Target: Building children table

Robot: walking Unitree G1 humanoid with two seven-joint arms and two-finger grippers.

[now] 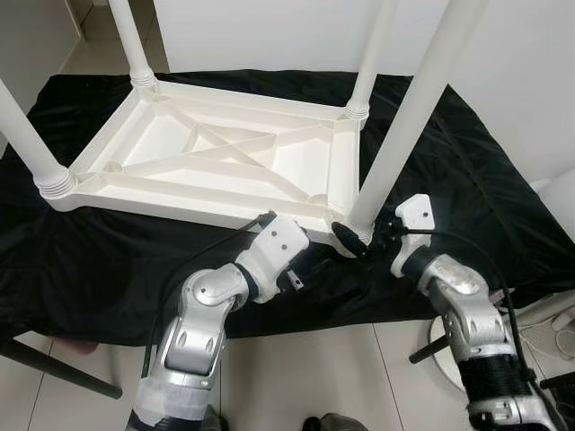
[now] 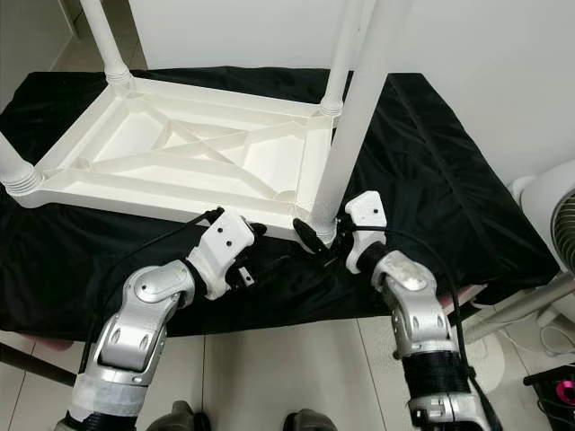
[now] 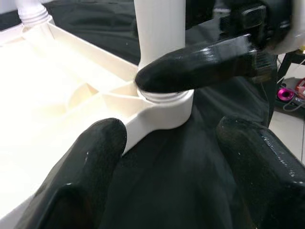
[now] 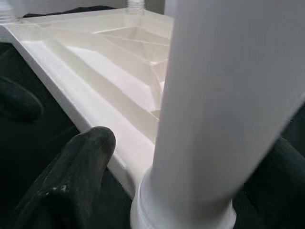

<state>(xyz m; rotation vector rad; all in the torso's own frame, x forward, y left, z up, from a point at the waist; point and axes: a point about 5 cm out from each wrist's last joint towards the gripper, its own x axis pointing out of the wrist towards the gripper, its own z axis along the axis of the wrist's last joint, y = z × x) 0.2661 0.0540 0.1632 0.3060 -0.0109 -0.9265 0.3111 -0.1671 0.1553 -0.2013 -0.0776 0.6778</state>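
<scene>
A white plastic children's table [image 1: 207,153] lies upside down on a black cloth [image 1: 99,260], with its legs pointing up. My right gripper [image 1: 359,241] is open around the near right leg [image 1: 404,126] just above its corner socket [image 3: 164,107]. One of its fingers [image 3: 200,67] reaches across the leg's base, and the leg [image 4: 224,109] stands between both fingers in the right wrist view. My left gripper [image 3: 174,176] is open, low over the cloth, just in front of that same corner and holding nothing.
Three more legs stand in the other corners: far left [image 1: 135,45], near left [image 1: 31,144] and far right [image 1: 373,63]. A white fan [image 2: 557,224] stands on the tiled floor at the right. A dark bar [image 1: 54,368] crosses the floor at the lower left.
</scene>
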